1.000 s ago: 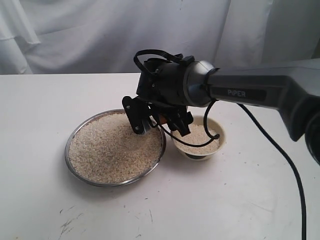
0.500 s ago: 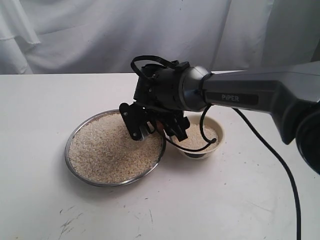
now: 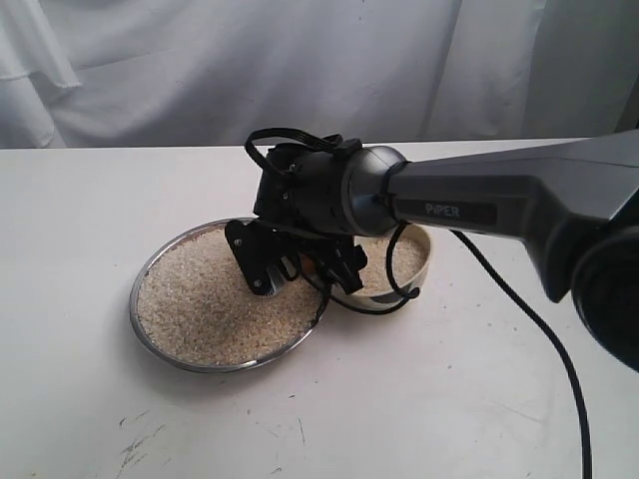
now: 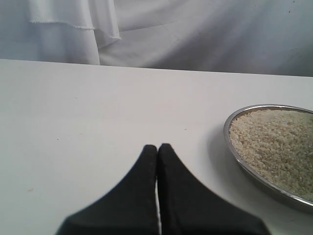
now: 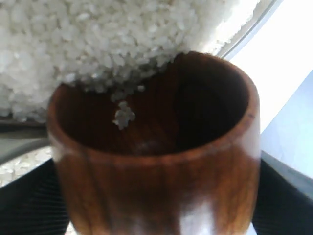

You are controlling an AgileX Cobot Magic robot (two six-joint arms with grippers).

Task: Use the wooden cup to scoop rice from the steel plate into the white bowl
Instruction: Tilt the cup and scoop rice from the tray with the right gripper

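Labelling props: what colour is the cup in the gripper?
The wooden cup is glossy reddish-brown with a darker inside, clearest in the right wrist view.

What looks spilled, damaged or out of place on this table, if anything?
No rice lies spilled: it is all in the steel plate and the white bowl. Only dark scuff marks on the table, low in the exterior view, stand out, and a small clump of grains clings inside the wooden cup.

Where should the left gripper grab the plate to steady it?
Pinch the thin raised rim at the plate's left edge, coming in low from the left. The plate is wide and shallow, so only its rim offers a hold, and that edge is clear of the right gripper and cup. The left gripper is shut; open it first.
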